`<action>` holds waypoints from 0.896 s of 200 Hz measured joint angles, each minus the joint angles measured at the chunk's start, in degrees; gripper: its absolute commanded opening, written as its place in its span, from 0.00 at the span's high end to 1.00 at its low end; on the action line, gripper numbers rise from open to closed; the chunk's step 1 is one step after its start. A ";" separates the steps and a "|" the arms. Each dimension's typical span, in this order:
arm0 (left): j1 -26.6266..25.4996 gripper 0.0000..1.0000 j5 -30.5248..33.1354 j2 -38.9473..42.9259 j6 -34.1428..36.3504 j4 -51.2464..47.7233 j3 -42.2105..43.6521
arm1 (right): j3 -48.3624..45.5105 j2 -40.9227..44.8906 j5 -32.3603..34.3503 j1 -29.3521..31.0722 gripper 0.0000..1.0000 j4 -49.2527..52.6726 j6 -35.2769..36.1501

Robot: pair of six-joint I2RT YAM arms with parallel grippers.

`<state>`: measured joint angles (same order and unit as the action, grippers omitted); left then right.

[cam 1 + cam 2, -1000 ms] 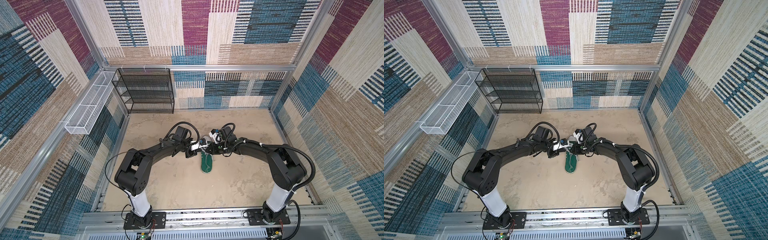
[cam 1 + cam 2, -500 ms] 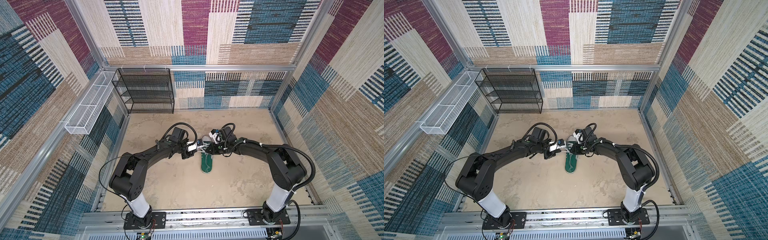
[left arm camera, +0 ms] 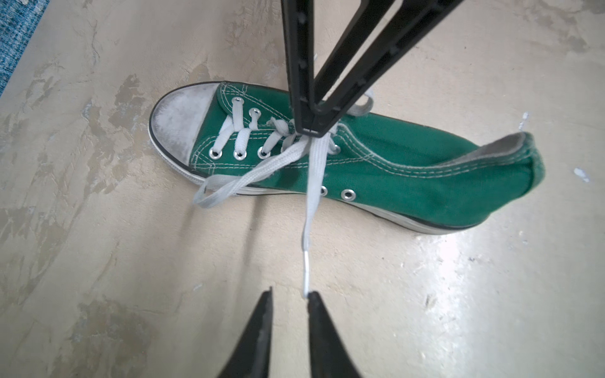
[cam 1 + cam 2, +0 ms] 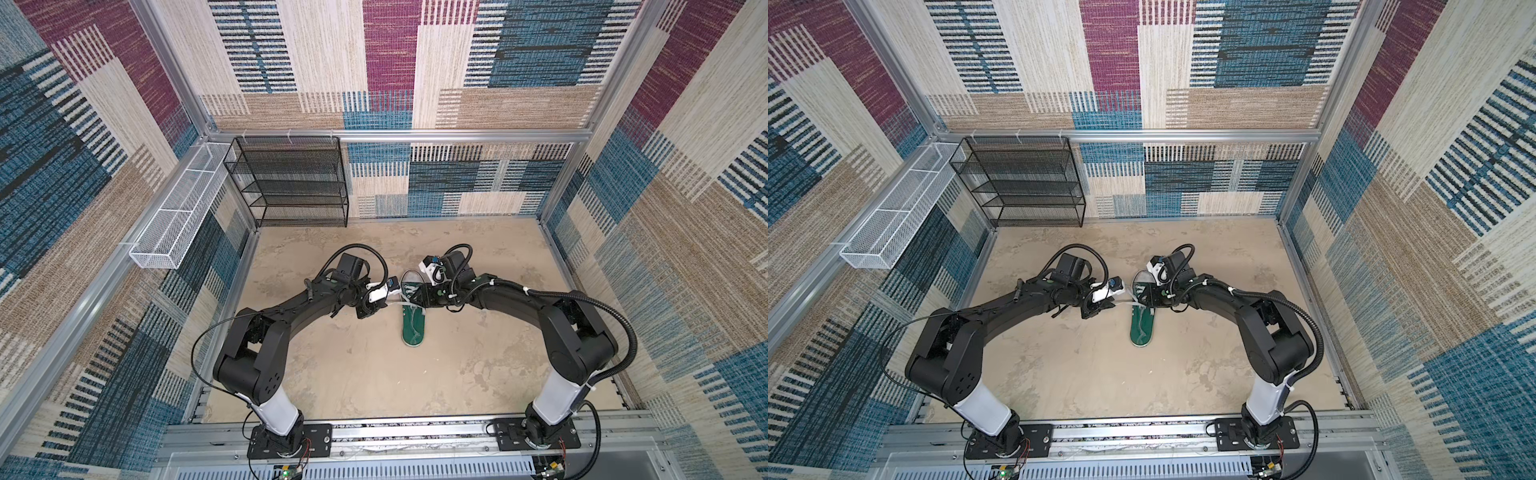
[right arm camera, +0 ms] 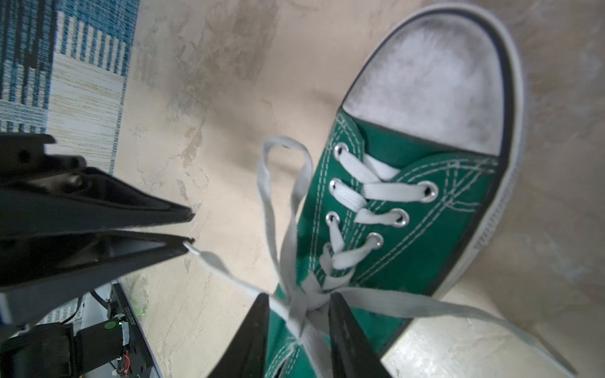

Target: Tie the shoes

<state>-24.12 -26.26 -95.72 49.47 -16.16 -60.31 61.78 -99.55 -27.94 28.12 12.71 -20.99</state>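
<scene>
> how's the shoe (image 3: 393,163) looking?

> I see it sitting upright on its sole, green, white toe cap (image 3: 178,114) at the far end. The laces (image 3: 314,183) are crossed mid-shoe, one loop flopped sideways, ends loose, not tied.

Seemingly a lab test cell: aluminium frame (image 4: 457,135), patterned fabric walls (image 4: 390,50), mesh rack (image 4: 291,183), arm-mounting rail (image 4: 415,432).

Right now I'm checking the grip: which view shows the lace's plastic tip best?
The left wrist view: the lace tip is sharp and unobstructed, ending at the open jaws of the left gripper. The right wrist view shows it side-on, slightly blurred. In both top views it is too small to make out.
</scene>
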 measured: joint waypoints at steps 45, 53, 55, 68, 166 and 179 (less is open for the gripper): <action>0.37 0.43 0.37 1.95 0.20 -0.35 0.11 | -0.76 2.93 1.90 -0.39 0.64 1.57 1.31; 0.50 0.43 0.35 2.03 0.28 -0.55 -0.37 | -1.20 3.26 2.84 -0.39 0.65 2.10 2.08; 0.50 0.43 0.35 2.01 0.39 -0.70 -0.61 | -1.31 3.30 3.04 -0.39 0.65 2.25 2.29; 0.70 0.44 0.09 1.25 1.46 -1.97 -2.93 | -2.10 3.56 3.91 -0.39 0.65 2.95 3.98; 0.57 0.44 -3.69 -6.97 7.39 -9.33 -16.00 | -2.64 1.07 4.42 -0.37 0.65 4.59 12.02; 0.57 0.44 -4.13 -7.58 7.78 -9.84 -16.55 | -2.54 0.46 4.28 -0.33 0.65 4.52 12.26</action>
<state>-23.55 -30.39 -103.31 57.25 -26.00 -76.86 59.24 -99.09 -23.66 27.79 17.23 -8.73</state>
